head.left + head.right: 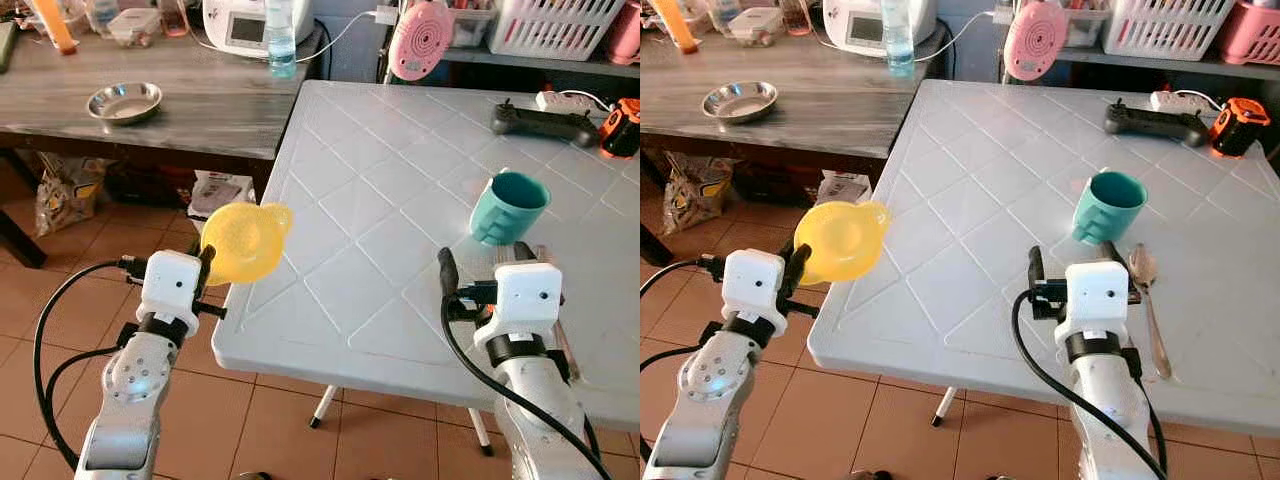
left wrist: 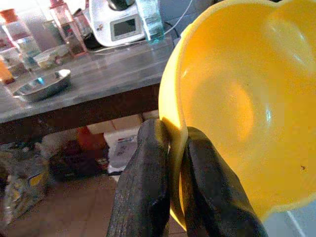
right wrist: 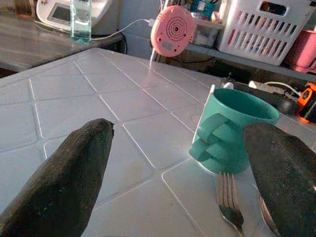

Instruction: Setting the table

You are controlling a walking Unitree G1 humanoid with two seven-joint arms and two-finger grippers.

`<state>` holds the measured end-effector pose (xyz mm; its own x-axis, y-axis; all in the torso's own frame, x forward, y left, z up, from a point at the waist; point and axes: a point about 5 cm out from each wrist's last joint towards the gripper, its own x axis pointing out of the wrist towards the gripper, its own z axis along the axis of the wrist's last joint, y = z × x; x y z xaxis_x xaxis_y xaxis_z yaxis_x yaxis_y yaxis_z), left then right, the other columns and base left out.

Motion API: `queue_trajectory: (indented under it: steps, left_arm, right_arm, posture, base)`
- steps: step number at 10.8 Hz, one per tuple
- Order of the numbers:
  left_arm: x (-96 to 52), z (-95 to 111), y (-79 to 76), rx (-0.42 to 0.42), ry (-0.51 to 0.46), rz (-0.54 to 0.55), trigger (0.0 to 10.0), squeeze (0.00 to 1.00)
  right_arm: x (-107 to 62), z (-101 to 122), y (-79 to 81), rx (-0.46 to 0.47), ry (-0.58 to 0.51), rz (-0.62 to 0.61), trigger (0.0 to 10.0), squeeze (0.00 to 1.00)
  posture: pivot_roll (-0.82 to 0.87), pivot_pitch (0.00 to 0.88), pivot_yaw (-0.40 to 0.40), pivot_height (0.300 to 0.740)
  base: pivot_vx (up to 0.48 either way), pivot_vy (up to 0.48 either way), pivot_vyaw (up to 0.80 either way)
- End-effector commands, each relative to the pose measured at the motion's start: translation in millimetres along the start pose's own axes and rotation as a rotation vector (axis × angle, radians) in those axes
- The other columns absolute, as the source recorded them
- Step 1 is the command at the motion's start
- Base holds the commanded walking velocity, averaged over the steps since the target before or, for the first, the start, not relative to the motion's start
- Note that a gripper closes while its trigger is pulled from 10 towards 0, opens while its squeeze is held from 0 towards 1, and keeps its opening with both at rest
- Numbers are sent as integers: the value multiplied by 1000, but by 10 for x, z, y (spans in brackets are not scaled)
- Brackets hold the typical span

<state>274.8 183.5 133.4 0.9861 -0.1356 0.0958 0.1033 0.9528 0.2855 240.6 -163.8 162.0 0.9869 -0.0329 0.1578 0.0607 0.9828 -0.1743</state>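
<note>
- I find no text, label, brand or number that can be read anywhere before me.
- The white appliance at my 11 o'clock, on the wooden table, carries a small display panel; its contents are too small and blurred to make out.
- The bag under that table bears print I cannot read.

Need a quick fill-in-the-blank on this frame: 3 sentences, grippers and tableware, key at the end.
1. The left gripper is shut on the rim of a ____ bowl.
2. The right gripper is ____ above the white table.
3. Beside the teal cup lie a fork and a ____.

Missing words: yellow; open; spoon
</note>
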Motion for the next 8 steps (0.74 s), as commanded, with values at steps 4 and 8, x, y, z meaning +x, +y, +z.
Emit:
queue_trajectory:
  steps: [4, 8]
  left_arm:
    - [105, 20, -18, 5, 29, -24, 10000, 0]
    - [189, 21, -43, -10, 46, -49, 10000, 0]
  right_arm:
    - [5, -20, -36, 10, -2, -26, 10000, 0]
    - [-49, -44, -30, 21, 11, -44, 10000, 0]
  posture:
    - [41, 74, 26, 740]
    - [30, 73, 40, 740]
  base:
    - [0, 0, 0]
    - [0, 0, -588]
